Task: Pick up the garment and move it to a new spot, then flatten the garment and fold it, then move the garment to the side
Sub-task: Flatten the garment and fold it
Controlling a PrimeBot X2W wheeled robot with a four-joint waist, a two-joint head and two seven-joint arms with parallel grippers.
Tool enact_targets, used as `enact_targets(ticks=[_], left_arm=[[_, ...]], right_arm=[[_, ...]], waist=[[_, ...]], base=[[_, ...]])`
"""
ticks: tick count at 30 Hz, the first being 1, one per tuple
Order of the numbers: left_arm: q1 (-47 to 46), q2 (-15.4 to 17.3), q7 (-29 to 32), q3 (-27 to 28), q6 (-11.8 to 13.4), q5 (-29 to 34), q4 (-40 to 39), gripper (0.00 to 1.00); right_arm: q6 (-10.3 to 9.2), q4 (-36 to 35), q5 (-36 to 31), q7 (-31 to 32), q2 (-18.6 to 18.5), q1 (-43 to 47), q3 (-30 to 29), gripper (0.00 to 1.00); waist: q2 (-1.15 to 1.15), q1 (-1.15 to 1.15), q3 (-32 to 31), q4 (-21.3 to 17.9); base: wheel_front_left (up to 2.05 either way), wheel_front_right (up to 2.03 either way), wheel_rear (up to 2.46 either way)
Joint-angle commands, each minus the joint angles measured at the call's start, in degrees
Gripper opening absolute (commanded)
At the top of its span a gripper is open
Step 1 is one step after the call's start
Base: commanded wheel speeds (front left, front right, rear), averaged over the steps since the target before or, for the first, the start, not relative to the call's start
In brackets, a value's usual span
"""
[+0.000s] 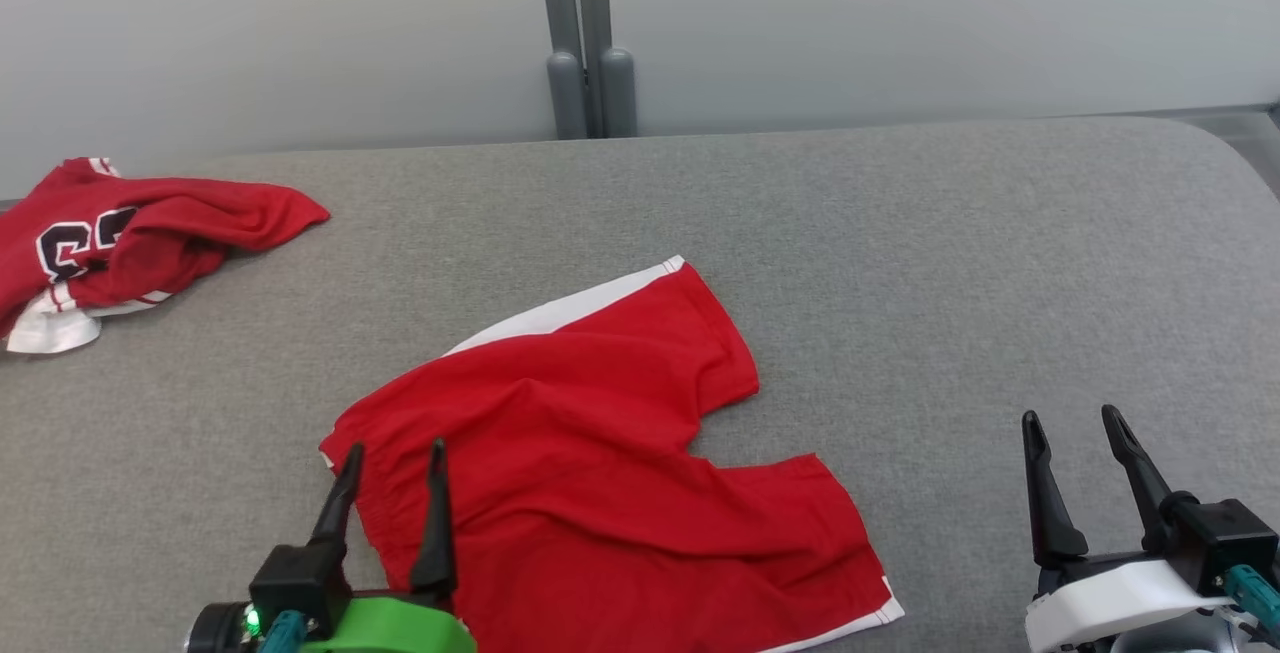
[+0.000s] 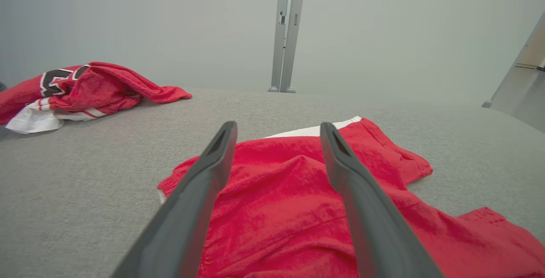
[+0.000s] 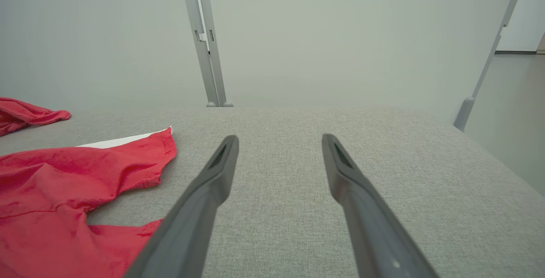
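soft red shorts (image 1: pixel 600 453) are lying rumpled on the woven grey pad (image 1: pixel 900 233); left gripper (image 1: pixel 396 451) is hovering over them, released, right gripper (image 1: pixel 1071 418) is gaping, empty.

Item: red shorts (image 1: pixel 600 433), white stripe down each outer leg seam. Condition: spread open, unfolded, light wrinkles across the seat.

Pose: gathered waistband edge lies directly under the L gripper (image 1: pixel 396 446) fingertips; contact can't be confirmed. One leg runs ahead and to the right of that gripper, the other out to its right, w/ a V-gap between the legs.

Nearer leg hem lies well left of the R gripper (image 1: pixel 1071 415), apart from it.
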Motion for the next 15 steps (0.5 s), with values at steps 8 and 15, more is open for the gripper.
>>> enact_targets(ticks=[8,15], left_arm=[[7.97,-0.31,-0.19,10.81,-9.24,4.45,0.55,1.00],[9.68,-2.41,-0.19,15.35,-15.35,6.96,3.71,1.00]], right_arm=[[-0.02,1.37,-1.71,-0.20,-0.02,1.85,-0.65,1.00],[-0.02,4.02,-2.53,-0.20,0.93,2.90,-1.75,1.00]], waist=[[0.00,0.00,-2.49,4.33],[0.00,0.00,-2.96,3.23]], base=[[0.00,0.00,0.00],[0.00,0.00,0.00]])
